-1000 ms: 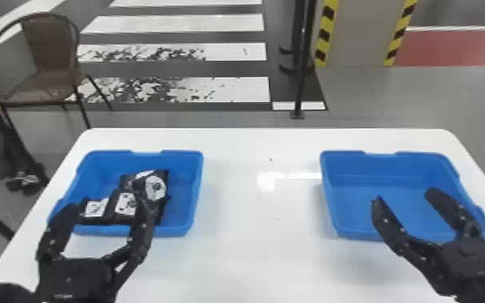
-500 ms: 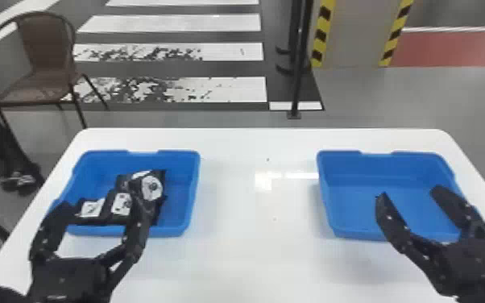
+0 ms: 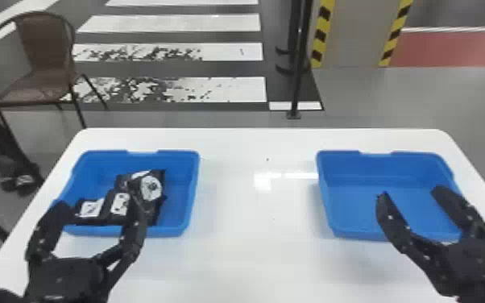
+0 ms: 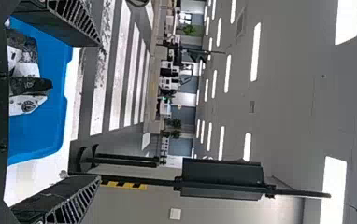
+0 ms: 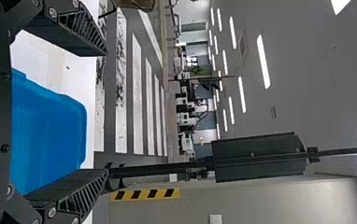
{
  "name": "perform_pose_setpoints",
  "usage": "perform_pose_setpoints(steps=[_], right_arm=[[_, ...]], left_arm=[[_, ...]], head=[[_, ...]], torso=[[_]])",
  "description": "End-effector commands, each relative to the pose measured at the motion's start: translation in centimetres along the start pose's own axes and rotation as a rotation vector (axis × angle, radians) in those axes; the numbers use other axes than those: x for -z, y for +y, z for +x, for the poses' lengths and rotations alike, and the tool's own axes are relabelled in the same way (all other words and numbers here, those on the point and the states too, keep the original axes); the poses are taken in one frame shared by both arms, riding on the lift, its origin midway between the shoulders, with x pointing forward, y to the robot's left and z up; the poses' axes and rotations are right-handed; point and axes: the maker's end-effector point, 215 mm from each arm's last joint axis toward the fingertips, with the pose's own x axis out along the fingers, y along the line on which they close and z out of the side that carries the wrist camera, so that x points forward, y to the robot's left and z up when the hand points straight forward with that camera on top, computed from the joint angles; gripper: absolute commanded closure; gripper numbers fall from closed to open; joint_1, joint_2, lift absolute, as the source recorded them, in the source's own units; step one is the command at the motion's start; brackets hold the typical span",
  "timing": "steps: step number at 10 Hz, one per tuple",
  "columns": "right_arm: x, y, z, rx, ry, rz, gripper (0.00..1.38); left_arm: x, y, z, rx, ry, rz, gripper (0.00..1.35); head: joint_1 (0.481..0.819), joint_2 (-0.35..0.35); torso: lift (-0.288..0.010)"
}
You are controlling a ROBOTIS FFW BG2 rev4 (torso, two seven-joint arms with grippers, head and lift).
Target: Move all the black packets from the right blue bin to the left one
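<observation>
Left gripper (image 3: 100,203) spread wide over the left blue bin (image 3: 179,197), right gripper (image 3: 411,192) open too, over the right blue bin (image 3: 352,207)! And there they are, black packets (image 3: 119,204), bunched in the left one. Transfer looks done to me; best I lift out straight and slow, fingers apart, snagging no packet, nudging no rim.

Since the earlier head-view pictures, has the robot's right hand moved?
Yes. Judged against the left rim of the right blue bin in the head view, the right hand has shifted slightly to the right.
</observation>
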Motion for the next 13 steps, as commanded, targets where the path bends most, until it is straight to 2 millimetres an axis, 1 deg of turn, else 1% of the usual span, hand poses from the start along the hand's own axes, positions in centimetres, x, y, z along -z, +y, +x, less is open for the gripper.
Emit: perform_pose_setpoints(steps=[1, 6, 7, 8, 12, 13], right_arm=[[-0.5, 0.0, 0.0, 0.001, -0.015, -0.003, 0.14], [-1.0, 0.0, 0.1, 0.006, -0.025, -0.001, 0.14], [-2.2, 0.7, 0.3, -0.009, -0.047, -0.005, 0.14], [-2.2, 1.2, 0.5, -0.018, -0.049, 0.002, 0.14], [-1.8, 1.0, 0.6, -0.011, -0.043, 0.01, 0.14], [-1.6, 1.0, 0.6, -0.01, -0.042, 0.013, 0.14]], left_arm=[[0.0, 0.1, 0.0, -0.001, 0.0, -0.001, 0.0], [-0.4, 0.5, 0.0, -0.008, -0.011, 0.002, 0.0], [-0.4, 0.5, 0.0, -0.008, -0.013, 0.0, 0.0], [-0.4, 0.5, 0.0, -0.01, -0.013, -0.001, 0.0], [-0.9, 0.2, 0.1, -0.003, -0.03, -0.013, 0.0], [-0.5, 0.2, 0.1, -0.002, -0.017, -0.016, 0.01]], head=[[0.695, 0.035], [0.695, 0.04], [0.695, 0.04], [0.695, 0.045], [0.695, 0.055], [0.695, 0.054]], torso=[[-0.14], [-0.14], [-0.14], [-0.14], [-0.14], [-0.14]])
